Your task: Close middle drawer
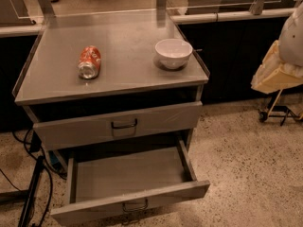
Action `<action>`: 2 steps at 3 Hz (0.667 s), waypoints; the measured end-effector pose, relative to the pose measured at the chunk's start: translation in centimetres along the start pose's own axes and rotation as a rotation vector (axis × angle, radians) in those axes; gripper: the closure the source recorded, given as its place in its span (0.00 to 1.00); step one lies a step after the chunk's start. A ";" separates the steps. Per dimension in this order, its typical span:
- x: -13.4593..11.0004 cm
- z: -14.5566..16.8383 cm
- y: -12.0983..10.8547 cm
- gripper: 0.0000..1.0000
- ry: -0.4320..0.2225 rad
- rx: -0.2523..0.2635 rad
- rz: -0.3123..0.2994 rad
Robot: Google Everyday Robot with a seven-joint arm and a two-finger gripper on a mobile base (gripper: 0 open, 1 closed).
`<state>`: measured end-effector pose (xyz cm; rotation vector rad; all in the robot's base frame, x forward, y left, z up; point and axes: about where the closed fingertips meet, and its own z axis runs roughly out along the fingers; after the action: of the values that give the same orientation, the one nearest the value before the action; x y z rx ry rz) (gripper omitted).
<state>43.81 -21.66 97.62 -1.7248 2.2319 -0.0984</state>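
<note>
The wide, shallow grey steel middle drawer [129, 175] sits at the 6 o'clock end of the cabinet, pulled well out toward 6 o'clock. Its smooth bare floor shows, and its low front panel carries a small dark loop handle. Its long axis runs from 9 to 3 o'clock, with the 3 o'clock end a little higher. Above it, the taller-fronted grey steel drawer [118, 126] with a bigger handle stands slightly out. On the brushed steel counter [128, 79] a dented orange-red soda can [90, 62] lies on its side, and a round white bowl [173, 53] stands at its 3 o'clock, well apart. The cream, blocky tool [271, 78] hangs at 3 o'clock, clear of the cabinet, over the speckled terrazzo floor [246, 169]. It is nearly closed, and nothing shows in its hold. Black cables [34, 193] trail at 8 o'clock.
</note>
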 end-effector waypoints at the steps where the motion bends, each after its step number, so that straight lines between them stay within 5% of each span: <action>1: -0.1 0.0 0.0 1.00 0.000 0.002 -0.001; 2: 0.0 2.2 1.9 1.00 0.008 -0.022 0.004</action>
<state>42.71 -20.86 95.07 -1.7336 2.2503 -0.0808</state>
